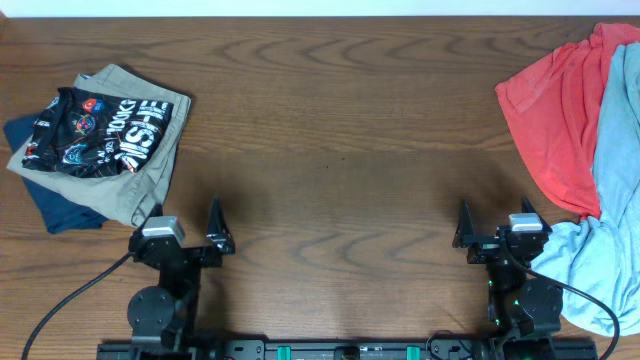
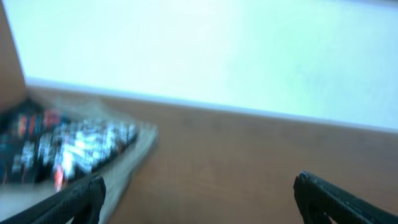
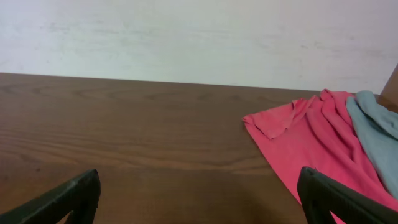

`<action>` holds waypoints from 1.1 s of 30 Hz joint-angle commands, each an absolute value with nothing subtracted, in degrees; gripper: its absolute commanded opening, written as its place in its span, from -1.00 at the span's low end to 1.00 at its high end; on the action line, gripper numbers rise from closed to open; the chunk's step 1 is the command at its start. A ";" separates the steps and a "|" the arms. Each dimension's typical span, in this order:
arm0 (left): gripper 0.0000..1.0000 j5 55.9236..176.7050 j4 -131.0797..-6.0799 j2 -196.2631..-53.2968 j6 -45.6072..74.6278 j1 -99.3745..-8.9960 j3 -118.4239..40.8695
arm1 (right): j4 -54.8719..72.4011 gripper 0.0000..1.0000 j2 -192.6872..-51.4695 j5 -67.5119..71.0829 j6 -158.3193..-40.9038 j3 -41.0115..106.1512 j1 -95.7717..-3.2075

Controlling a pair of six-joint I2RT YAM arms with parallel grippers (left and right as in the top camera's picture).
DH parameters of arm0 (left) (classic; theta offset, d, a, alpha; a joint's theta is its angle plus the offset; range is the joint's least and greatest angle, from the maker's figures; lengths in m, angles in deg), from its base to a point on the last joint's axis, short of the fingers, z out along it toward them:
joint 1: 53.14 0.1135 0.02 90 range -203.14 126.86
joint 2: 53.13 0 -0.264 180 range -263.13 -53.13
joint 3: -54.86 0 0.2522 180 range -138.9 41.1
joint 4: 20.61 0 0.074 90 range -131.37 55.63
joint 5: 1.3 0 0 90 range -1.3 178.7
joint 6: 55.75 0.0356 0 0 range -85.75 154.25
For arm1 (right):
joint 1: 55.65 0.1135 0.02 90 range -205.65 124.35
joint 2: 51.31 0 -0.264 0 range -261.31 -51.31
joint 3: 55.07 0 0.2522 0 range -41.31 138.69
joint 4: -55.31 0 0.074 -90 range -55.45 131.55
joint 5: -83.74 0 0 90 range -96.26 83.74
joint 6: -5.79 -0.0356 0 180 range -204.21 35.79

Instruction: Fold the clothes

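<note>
Toward the far left corner of the counter (image 1: 330, 120) lies the black jersey (image 1: 100, 130), a compact dark packet with white lettering and small logos showing; it rests on top of khaki shorts (image 1: 150, 175), which in turn cover a navy garment (image 1: 60, 205) that sticks out toward the left edge. The jersey's long axis runs roughly along the counter's length, its right end tipped a little toward the far edge.

From the left tool (image 1: 182, 228), moving at the near edge, the jersey sits ahead and off to the left, near but not touching; the left wrist view agrees, with the blurred jersey (image 2: 68, 146) above its left finger. The right tool (image 1: 493, 228) sits at the near edge toward the right side, well apart from the jersey with bare wood between; so the left arm is plainly the nearer one for any reach.

Both tools are spread wide and hold nothing; each wrist view shows its two fingers far apart over mostly bare counter.

Counted: one jersey, one pair of shorts, one navy piece, all stacked; one red shirt (image 1: 555, 110) and pale blue cloth (image 1: 610, 270) heaped at the right edge, though I cannot tell whether the blue is one garment or two; two tools.
</note>
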State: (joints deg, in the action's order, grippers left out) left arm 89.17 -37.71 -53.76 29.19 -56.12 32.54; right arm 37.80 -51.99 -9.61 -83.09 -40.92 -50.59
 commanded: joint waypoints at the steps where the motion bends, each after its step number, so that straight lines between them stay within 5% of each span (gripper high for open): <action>1: 0.96 89.71 -28.94 -53.25 35.18 -55.77 37.55 | 37.52 0.98 -51.62 -9.26 -82.21 -41.01 -50.07; 4: 0.95 89.50 -24.53 -53.23 36.14 -55.77 41.02 | 37.52 0.99 -51.62 -9.26 -82.21 -41.01 -50.07; 10: 0.96 89.52 -38.32 -53.23 36.14 -55.77 40.87 | 37.52 0.98 -51.62 -9.26 -82.21 -41.01 -50.07; 33: 0.96 89.50 -38.43 -53.34 36.14 -55.77 40.85 | 37.54 0.98 -51.62 -9.26 -82.21 -40.99 -50.07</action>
